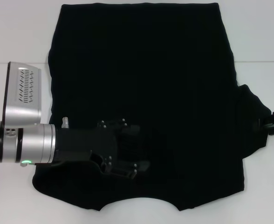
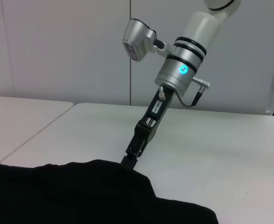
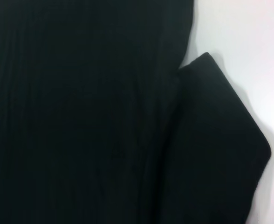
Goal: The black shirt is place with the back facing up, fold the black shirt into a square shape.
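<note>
The black shirt lies spread flat on the white table, plain side up, with its collar edge nearest me. My left gripper reaches in from the left and hovers open over the shirt's near part, nothing between its fingers. At the right edge, my right gripper sits at the tip of the right sleeve. From the left wrist view, the right gripper comes down onto a raised hump of the shirt and is closing on the cloth. The right wrist view shows the sleeve lying beside the shirt's body.
Bare white table surrounds the shirt on all sides, with a seam running across it on the left. A white wall stands behind the table in the left wrist view. The left arm's silver camera housing sits left of the shirt.
</note>
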Motion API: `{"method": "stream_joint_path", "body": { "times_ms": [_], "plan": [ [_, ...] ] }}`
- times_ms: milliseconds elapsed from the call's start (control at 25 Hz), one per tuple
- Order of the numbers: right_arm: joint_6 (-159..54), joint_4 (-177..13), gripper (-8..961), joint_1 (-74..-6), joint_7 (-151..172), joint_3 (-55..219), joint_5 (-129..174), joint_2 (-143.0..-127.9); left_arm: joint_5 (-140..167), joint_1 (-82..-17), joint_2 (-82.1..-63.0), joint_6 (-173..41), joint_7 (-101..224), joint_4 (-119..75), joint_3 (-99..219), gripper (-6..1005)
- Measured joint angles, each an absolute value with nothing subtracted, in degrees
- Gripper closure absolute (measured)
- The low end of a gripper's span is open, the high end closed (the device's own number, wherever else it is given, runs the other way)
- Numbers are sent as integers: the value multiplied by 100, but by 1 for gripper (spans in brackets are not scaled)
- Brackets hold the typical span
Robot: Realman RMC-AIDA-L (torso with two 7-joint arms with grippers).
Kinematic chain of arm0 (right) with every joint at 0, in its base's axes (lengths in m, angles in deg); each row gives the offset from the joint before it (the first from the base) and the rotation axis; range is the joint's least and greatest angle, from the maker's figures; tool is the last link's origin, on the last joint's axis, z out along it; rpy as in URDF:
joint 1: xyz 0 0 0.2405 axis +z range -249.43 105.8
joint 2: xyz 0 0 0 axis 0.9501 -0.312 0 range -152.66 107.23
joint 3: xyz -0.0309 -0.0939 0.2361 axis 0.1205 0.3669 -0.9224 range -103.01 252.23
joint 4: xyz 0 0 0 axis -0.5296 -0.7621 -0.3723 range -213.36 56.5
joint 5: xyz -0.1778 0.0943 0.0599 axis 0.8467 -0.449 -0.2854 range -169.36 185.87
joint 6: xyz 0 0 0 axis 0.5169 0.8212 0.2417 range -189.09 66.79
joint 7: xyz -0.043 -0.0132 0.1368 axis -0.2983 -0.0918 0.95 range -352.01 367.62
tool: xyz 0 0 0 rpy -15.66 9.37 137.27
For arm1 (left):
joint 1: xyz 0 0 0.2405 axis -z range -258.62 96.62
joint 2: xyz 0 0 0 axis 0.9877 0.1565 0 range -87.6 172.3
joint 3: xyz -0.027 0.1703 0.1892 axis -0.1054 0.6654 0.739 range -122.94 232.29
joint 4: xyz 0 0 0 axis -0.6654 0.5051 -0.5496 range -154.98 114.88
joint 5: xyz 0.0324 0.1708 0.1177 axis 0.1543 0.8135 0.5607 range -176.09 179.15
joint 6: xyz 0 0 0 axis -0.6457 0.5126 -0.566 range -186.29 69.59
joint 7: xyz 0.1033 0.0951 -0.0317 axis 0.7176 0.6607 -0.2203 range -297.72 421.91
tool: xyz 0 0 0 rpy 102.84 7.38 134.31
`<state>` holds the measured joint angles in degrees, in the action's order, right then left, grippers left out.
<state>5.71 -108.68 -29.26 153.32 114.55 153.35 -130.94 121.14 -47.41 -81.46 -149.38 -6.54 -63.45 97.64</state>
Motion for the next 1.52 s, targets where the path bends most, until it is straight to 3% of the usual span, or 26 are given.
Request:
{"method": "stream_joint_path", "body": {
  "times_ms": [80, 520, 920, 1160, 1520],
  "plan": [
    [492, -10863, 247, -2916, 15332, 11494, 15336, -13128, 12114, -4741, -8142, -14938, -662, -6347, 9747, 63],
    [248, -10796, 719, -2902, 15370, 11651, 15337, -13197, 12114, -4743, -8122, -14941, -672, -6347, 9686, 64],
    [260, -10854, 828, -2893, 15305, 11811, 15336, -13227, 12115, -4743, -8122, -14849, -672, -6343, 9686, 64],
    [264, -10869, 948, -2902, 15173, 11815, 15336, -13232, 12115, -4743, -8136, -14843, -672, -6339, 9679, 64],
    [336, -11275, 947, -3195, 15143, 11652, 15287, -13209, 12071, -4735, -8152, -14809, -818, -6341, 9677, 63]
  ]
}}
